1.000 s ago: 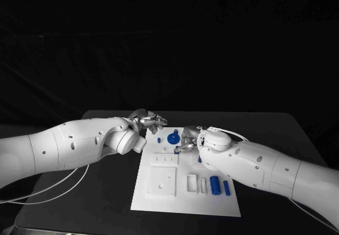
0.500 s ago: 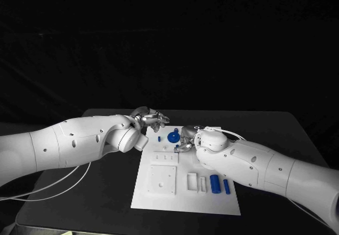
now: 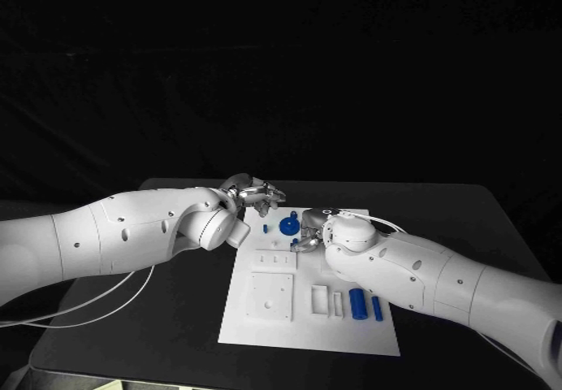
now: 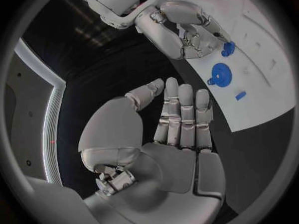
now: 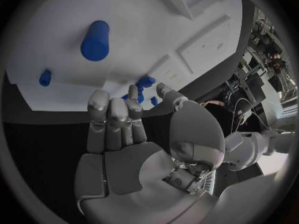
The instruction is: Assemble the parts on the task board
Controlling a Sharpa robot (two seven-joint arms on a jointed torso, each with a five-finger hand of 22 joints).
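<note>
You have one task board (image 3: pixel 307 325) at frame centre, two blue cylinders (image 3: pixel 357 305) lower right on it, one blue disc part (image 3: pixel 288 224) near its top.

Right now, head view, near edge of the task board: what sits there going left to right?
Raised white square block → narrow white slotted block → thin white bar → thick blue cylinder → thin blue cylinder, all on the task board.

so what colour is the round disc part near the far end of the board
Blue; the round disc part shows best in the left wrist view.
</note>
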